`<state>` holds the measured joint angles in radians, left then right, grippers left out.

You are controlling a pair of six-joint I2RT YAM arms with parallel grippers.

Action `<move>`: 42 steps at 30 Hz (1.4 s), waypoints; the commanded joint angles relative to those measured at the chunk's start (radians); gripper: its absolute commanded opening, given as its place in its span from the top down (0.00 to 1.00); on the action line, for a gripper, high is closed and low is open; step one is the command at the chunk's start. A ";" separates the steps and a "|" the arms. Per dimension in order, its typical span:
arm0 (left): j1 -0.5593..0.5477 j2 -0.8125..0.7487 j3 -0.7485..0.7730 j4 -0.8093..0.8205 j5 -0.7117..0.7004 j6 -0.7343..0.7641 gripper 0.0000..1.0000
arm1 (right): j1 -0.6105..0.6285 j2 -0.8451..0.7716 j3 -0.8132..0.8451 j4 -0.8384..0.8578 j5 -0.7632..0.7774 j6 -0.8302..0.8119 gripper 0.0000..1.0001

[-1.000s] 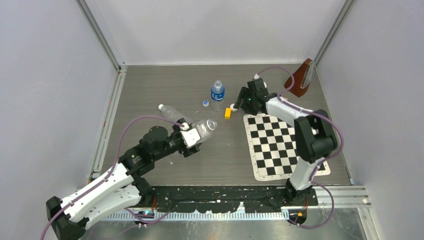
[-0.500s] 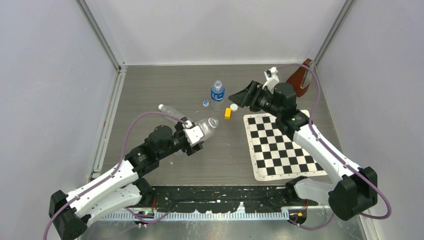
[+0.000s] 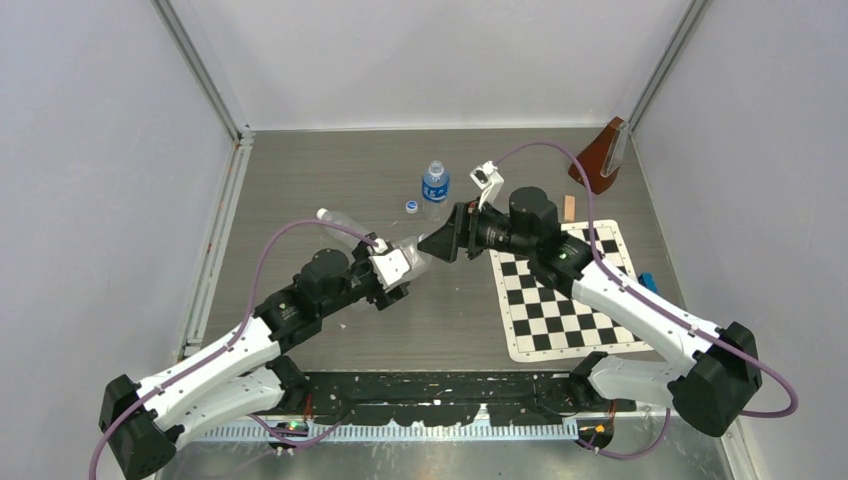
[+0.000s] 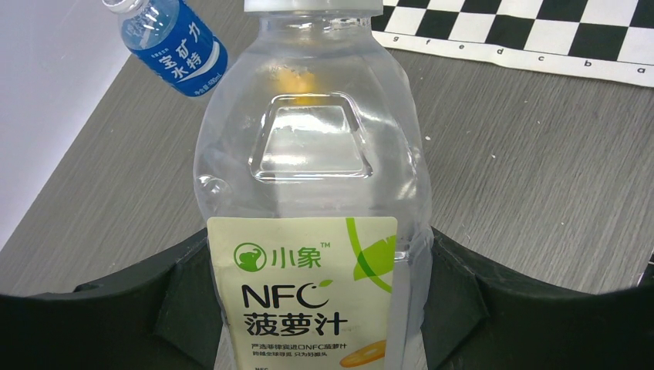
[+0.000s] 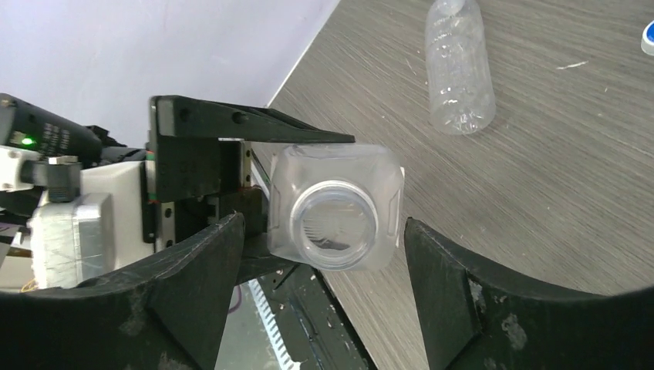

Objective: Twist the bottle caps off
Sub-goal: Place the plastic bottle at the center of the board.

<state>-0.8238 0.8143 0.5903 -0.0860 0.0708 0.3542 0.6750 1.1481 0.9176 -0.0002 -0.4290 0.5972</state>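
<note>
My left gripper (image 3: 393, 270) is shut on the wide bottle (image 3: 410, 255) with the white-yellow label and holds it tilted above the table; the left wrist view shows the bottle (image 4: 308, 177) between my jaws (image 4: 316, 301). My right gripper (image 3: 440, 243) is open, its jaws on either side of the bottle's mouth (image 5: 337, 223) without touching it (image 5: 322, 231). The mouth looks clear, with no cap on it. The small blue-labelled bottle (image 3: 434, 185) stands at the back. A bluish-white cap (image 3: 411, 207) lies beside it. The slim unlabelled bottle (image 3: 340, 222) lies on its side.
A checkerboard mat (image 3: 560, 300) lies at the right under my right arm. A brown wedge-shaped object (image 3: 603, 155) stands at the back right. A tan block (image 3: 569, 207) and a blue block (image 3: 648, 283) lie by the mat's edges. Grey walls enclose the table.
My right arm has swung from the back of the table, near the yellow block, to in front of the held bottle's mouth. My left gripper has kept hold of the bottle, shifting slightly.
</note>
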 commanded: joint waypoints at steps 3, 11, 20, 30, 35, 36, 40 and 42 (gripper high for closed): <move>-0.003 -0.011 0.011 0.077 0.000 -0.011 0.97 | 0.017 0.028 0.026 0.008 0.031 -0.046 0.23; -0.003 -0.008 0.010 0.074 0.005 -0.015 0.97 | 0.031 0.056 0.046 0.008 0.025 -0.058 0.36; -0.003 -0.005 0.010 0.078 0.001 -0.016 0.96 | 0.047 0.092 0.069 0.008 0.041 -0.058 0.48; -0.003 -0.019 -0.009 0.081 0.002 -0.009 0.41 | 0.049 0.088 0.076 -0.069 0.124 -0.083 0.86; -0.003 -0.032 -0.023 0.093 0.015 -0.013 0.08 | 0.049 0.084 0.081 -0.107 0.166 -0.091 0.90; -0.003 -0.034 -0.026 0.111 0.008 -0.023 0.01 | 0.049 0.085 0.081 -0.112 0.174 -0.091 0.90; -0.003 -0.040 -0.028 0.118 0.026 -0.029 0.00 | 0.049 0.089 0.084 -0.137 0.227 -0.092 0.93; -0.003 -0.047 -0.029 0.123 0.031 -0.030 0.00 | 0.049 0.086 0.085 -0.148 0.247 -0.096 0.94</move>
<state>-0.8238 0.7918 0.5613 -0.0471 0.0734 0.3386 0.7261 1.2385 0.9623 -0.1387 -0.2623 0.5232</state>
